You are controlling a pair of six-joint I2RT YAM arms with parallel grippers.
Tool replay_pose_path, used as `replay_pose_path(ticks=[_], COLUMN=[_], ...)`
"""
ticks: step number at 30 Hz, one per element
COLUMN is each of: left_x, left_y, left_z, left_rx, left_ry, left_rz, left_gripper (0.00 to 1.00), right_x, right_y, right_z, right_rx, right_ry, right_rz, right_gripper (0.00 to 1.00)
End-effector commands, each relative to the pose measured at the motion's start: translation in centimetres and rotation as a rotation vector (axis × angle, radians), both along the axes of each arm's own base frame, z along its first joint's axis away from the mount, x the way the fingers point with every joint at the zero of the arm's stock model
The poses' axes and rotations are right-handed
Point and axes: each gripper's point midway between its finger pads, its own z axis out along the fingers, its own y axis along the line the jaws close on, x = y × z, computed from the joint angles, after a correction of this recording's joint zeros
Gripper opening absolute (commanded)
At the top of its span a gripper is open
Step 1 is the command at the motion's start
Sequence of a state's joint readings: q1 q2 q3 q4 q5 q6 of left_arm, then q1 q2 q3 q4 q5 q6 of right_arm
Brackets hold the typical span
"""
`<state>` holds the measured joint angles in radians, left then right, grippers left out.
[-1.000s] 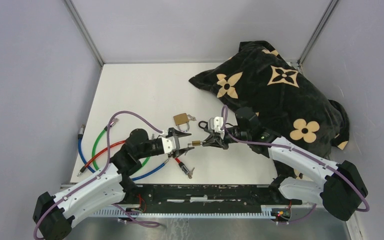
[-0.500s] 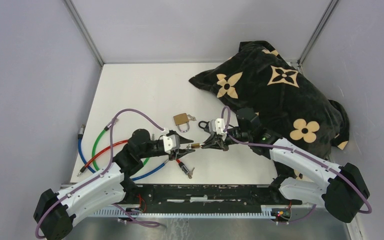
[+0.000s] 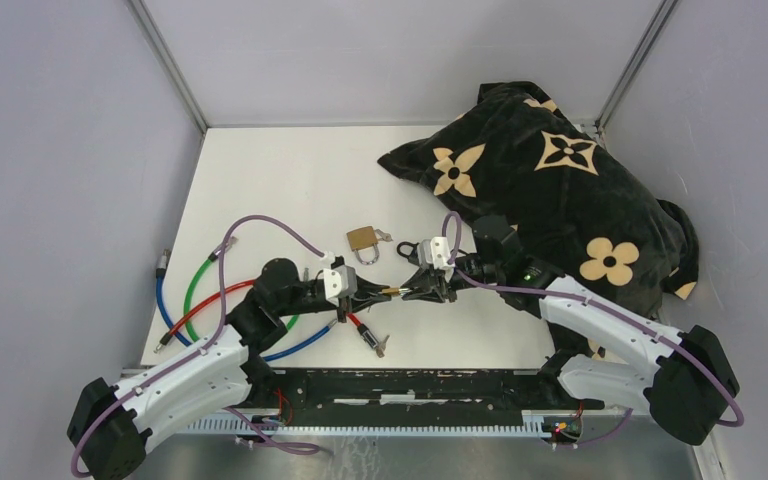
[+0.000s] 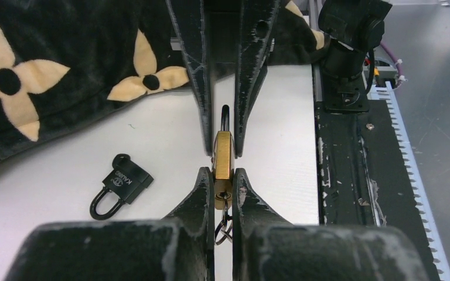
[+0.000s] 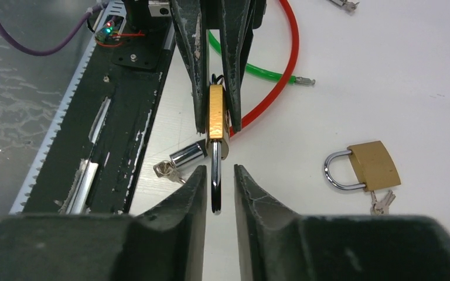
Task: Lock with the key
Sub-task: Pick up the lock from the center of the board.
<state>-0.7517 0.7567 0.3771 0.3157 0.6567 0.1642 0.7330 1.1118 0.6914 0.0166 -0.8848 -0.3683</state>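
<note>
Left pincer [image 4: 223, 175] is clamping the small brass padlock [image 4: 223, 153] by its flat faces, holding it in the air above the white desk [image 3: 290, 180]. Right pincer [image 5: 218, 171] is standing slightly parted around the steel shackle [image 5: 215, 182], not pinching it. Seen from above, the padlock's long axis is running 9 to 3 o'clock. The shackle is pointing to 3, into the right pincer, and the key ring [image 4: 222, 225] is dangling at 9, inside the left pincer. Pressing the shackle home probably falls to the right arm.
</note>
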Motion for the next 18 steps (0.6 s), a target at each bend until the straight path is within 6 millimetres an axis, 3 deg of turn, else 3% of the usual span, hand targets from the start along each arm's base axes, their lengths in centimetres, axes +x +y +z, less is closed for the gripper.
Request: replay_pose_path(ticks=[1, 3, 7, 18], left_x=[-0.7, -0.8, -0.9, -1.5], left_y=[-0.3, -0.2, -0.1, -0.1], left_z=[2.6, 3.0, 3.5, 3.8], left_rx=[-0.086, -0.098, -0.113, -0.143], left_ry=[0.001, 0.003, 0.001, 0.015], left_rz=[-0.031, -0.031, -0.029, -0.057], left_gripper=[0.02, 0.02, 0.02, 0.02], right_x=[0.4, 0.7, 0.7, -0.4], right_y=[0.3, -0.3, -1.5, -1.8], right_z=[2.8, 2.4, 2.7, 4.0], right_rx=[0.058, 0.050, 0.087, 0.249], right_ry=[-0.065, -0.051, -0.037, 0.061], right_rz=[0.035, 0.021, -0.008, -0.056], right_gripper=[0.35, 0.45, 0.50, 0.42])
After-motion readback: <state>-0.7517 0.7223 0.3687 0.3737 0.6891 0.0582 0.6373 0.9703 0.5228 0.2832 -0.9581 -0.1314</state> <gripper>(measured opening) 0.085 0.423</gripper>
